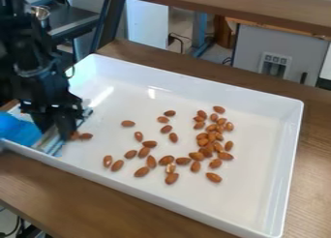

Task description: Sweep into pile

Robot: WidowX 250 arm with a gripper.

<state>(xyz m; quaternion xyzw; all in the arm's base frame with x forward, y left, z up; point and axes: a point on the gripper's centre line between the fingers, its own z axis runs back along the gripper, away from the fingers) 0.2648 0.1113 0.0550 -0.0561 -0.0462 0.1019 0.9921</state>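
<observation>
The robot arm (36, 63) is black almost all over. It has chunky, bumpy parts. One part has a curved edge with a grey shine. Its screws are too small to tell.

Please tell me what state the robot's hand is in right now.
Hand: can't tell if open, closed or holding anything; it's low over the tray, at left.

Grey panel (249, 46) behind a brown wooden table (58, 186)
</observation>
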